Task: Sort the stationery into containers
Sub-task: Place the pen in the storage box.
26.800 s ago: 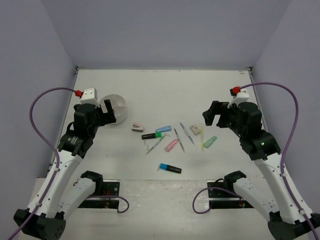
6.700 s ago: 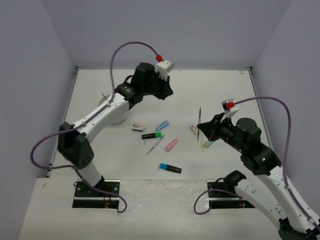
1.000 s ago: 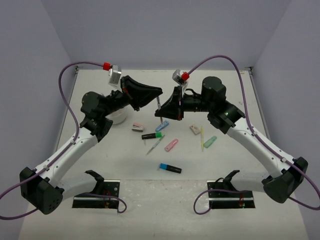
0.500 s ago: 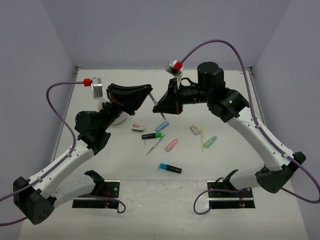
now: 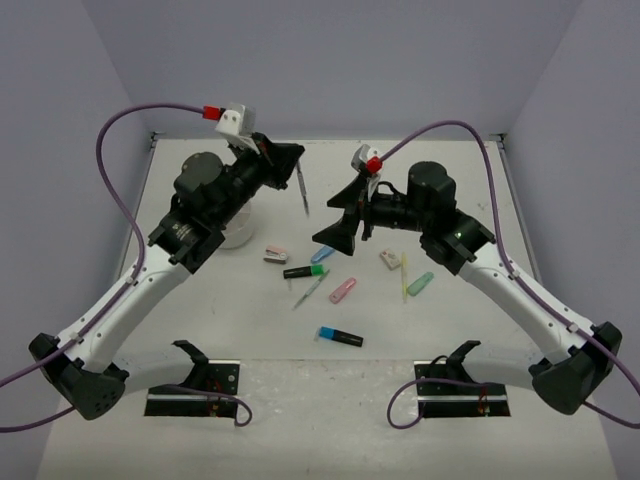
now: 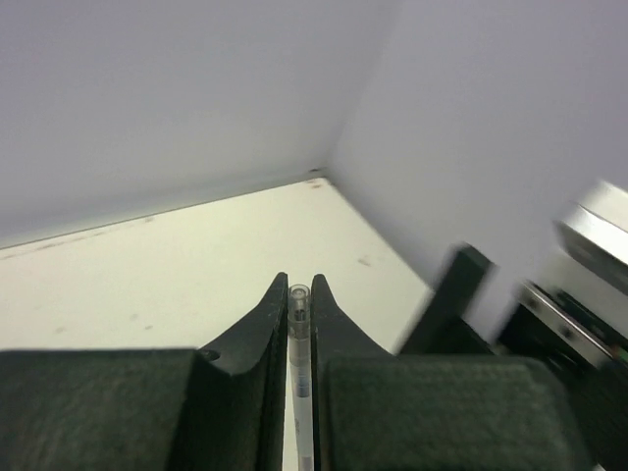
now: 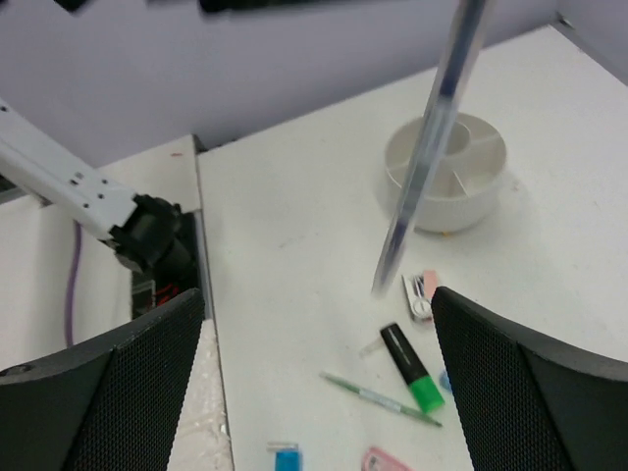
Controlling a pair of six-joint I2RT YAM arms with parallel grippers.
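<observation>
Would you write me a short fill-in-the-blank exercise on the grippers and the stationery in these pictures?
The left gripper is shut on a thin ___ held in the air.
The right gripper stands ___ and holds nothing.
The black highlighter nearest the white cup has a ___ end.
Missing words: pen, open, green.

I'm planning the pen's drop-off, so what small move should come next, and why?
Probably carry the left tool toward the white cup: it is shut on the pen in mid-air, the right tool stands open and clear of it, and the pen is not yet over the cup.
</observation>
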